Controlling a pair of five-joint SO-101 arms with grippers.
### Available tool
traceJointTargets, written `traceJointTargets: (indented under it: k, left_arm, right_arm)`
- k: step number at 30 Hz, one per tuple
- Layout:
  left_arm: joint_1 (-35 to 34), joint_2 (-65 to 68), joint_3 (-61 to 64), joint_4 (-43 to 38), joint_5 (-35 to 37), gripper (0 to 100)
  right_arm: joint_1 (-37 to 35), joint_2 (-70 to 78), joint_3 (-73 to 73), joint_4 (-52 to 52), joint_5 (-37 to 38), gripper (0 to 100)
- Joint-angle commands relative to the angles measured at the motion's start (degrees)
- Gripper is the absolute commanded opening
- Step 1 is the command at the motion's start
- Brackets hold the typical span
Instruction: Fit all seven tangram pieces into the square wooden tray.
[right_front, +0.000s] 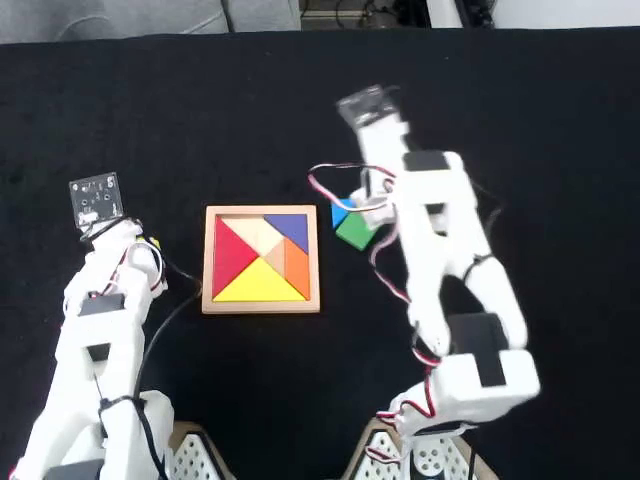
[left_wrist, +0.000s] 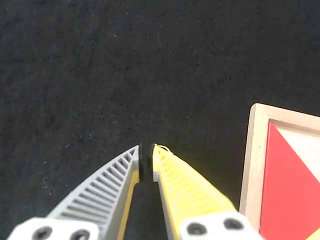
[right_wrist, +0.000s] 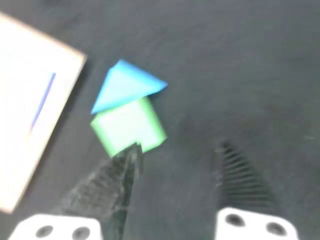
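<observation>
Starting down at the left arm (right_front: 100, 300): the left fingers (left_wrist: 165, 162) are pressed tip to tip with nothing between them, over the black table (right_front: 180, 120) just beside the left rim of the wooden tray (left_wrist: 252, 160). That tray lies flat between the two arms. Inside it are a red piece (right_front: 232, 255), a yellow piece (right_front: 260, 287), an orange piece (right_front: 296, 262) and a dark blue piece (right_front: 292, 228). The pale patch at the top could be a piece or bare wood, I cannot tell. Over to the right arm (right_front: 450, 260): the right fingers (right_wrist: 125, 170) are spread wide and hold nothing. One fingertip is right at the edge of the green square (right_wrist: 129, 125), which lies on the table outside the tray, near its right rim. Touching the square's far side is the light blue triangle (right_wrist: 126, 85).
</observation>
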Motion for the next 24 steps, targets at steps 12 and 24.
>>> traceJointTargets:
  k: [12, 24]
  left_arm:
    - [-0.04, 10.11, -9.98, -0.70, -0.44, 6]
    - [0.31, 10.02, -9.98, -0.97, -0.44, 6]
  right_arm:
    - [-4.92, 16.48, -18.77, 12.92, 14.33, 34.7]
    - [-4.66, 27.82, -25.89, 13.01, 16.26, 34.6]
